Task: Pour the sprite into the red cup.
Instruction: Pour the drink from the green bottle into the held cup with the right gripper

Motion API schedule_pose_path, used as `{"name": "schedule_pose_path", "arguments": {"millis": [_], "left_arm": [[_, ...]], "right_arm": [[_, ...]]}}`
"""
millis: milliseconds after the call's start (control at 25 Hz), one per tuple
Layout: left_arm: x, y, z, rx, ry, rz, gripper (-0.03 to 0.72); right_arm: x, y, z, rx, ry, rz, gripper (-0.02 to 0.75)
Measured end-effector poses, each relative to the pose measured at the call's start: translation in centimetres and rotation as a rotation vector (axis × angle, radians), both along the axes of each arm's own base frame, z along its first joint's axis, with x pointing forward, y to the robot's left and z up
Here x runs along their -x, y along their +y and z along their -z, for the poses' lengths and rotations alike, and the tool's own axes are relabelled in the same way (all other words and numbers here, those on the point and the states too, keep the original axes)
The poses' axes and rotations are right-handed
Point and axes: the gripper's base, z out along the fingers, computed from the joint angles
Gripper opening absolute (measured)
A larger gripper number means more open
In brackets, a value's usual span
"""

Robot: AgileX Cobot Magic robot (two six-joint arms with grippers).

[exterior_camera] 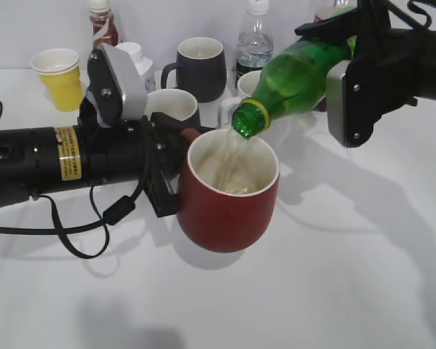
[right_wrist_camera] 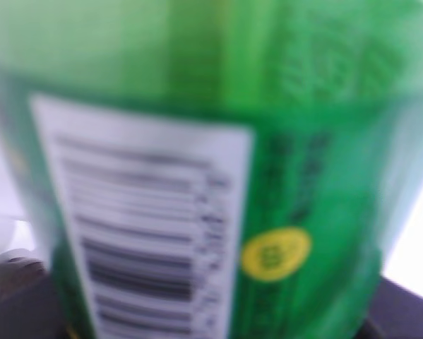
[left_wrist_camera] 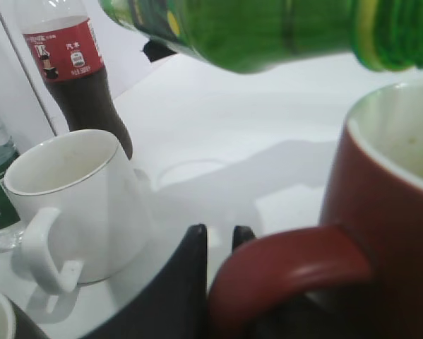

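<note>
The red cup (exterior_camera: 232,200) is held above the table, with pale liquid inside. My left gripper (exterior_camera: 172,182) is shut on its loop handle; in the left wrist view the black fingers (left_wrist_camera: 219,236) pinch the handle beside the cup's wall (left_wrist_camera: 388,212). My right gripper (exterior_camera: 352,80) is shut on the sprite (exterior_camera: 298,73), which is tipped with its yellow-ringed mouth over the cup's rim. A clear stream runs from the mouth into the cup. The sprite crosses the top of the left wrist view (left_wrist_camera: 267,28) and fills the right wrist view (right_wrist_camera: 303,141), hiding the right fingers.
Behind the cup stand a yellow paper cup (exterior_camera: 57,76), a black mug (exterior_camera: 201,67), a second dark mug (exterior_camera: 172,107), a white mug (left_wrist_camera: 77,191), a clear water bottle (exterior_camera: 255,40), a cola bottle (left_wrist_camera: 70,70) and a small white bottle (exterior_camera: 139,62).
</note>
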Motion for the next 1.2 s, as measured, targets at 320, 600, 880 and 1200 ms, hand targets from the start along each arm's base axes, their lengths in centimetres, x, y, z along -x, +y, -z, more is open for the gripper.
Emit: {"name": "schedule_pose_path", "arguments": {"millis": [320,600,880,1200], "left_arm": [[0.01,0.00,0.03,-0.004,0.000,0.001,0.078],[0.01,0.01,0.05,-0.006,0.000,0.002,0.078],[0.02,0.01,0.07,-0.009,0.000,0.002,0.078],[0.01,0.02,0.10,-0.013,0.001,0.001,0.078]], "right_arm": [[-0.03,0.01,-0.14,-0.005,-0.016,0.000,0.406],[-0.03,0.02,-0.16,-0.004,-0.020,-0.002,0.406],[-0.03,0.03,-0.17,0.006,-0.030,-0.006,0.406],[-0.02,0.03,-0.18,0.007,-0.032,-0.006,0.406]]}}
